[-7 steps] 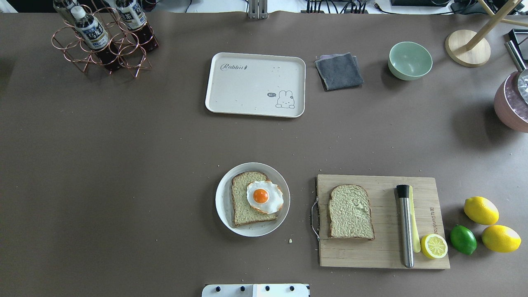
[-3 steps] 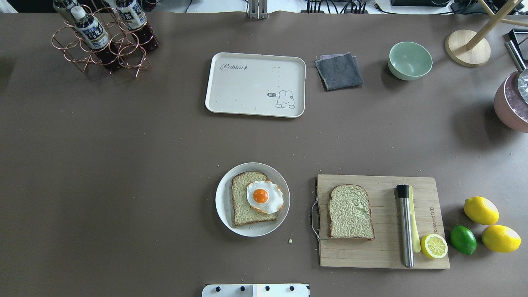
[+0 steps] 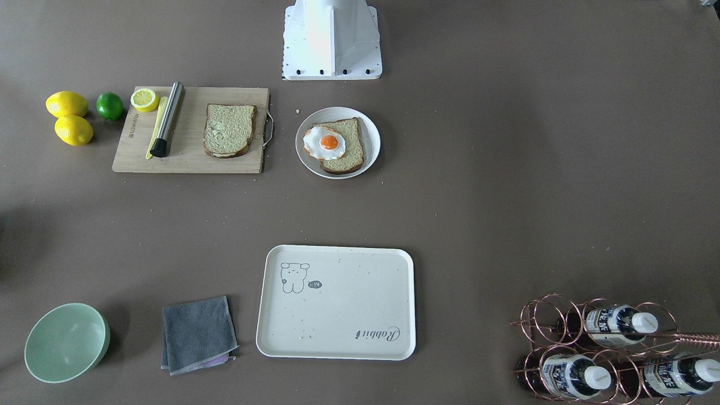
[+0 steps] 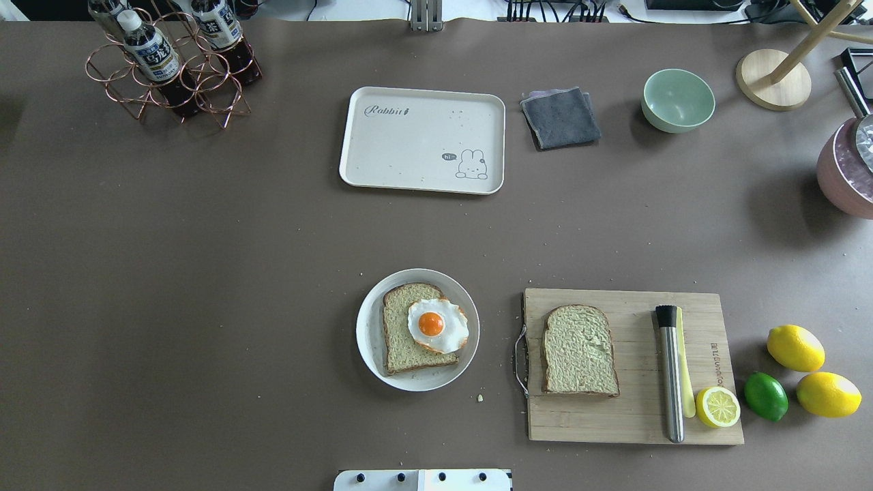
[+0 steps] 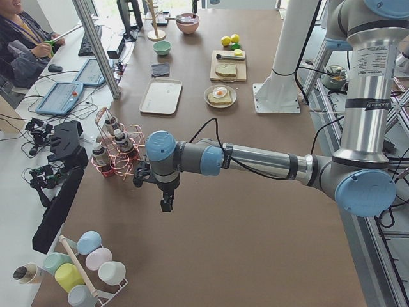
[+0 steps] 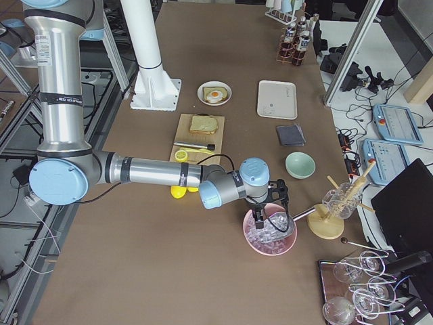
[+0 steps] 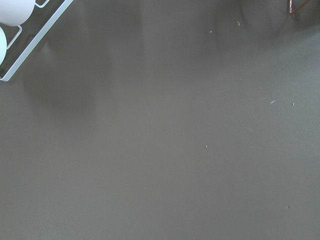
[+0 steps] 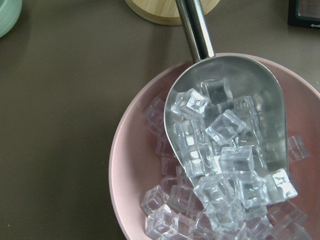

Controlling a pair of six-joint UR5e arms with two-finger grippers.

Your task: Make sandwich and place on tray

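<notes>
A round white plate [image 4: 372, 348] near the table's front holds one bread slice [image 4: 399, 341] with a fried egg [image 4: 436, 326] on it. The second bread slice [image 4: 580, 349] lies on the wooden cutting board [image 4: 634, 423] to the right. The cream tray [image 4: 409, 150] lies at the far middle and holds nothing. My left gripper [image 5: 166, 204] hangs over bare table at the far left end, near the bottle rack. My right gripper [image 6: 259, 220] hangs over the pink ice bowl [image 6: 269, 237]. I cannot tell whether either is open or shut.
A steel muddler [image 4: 670, 372], a lemon half [image 4: 717, 407], two lemons [image 4: 795, 348] and a lime [image 4: 765, 395] sit at the board's right. A grey cloth [image 4: 560, 118] and a green bowl [image 4: 678, 99] lie right of the tray. A copper bottle rack [image 4: 167, 68] stands at the far left.
</notes>
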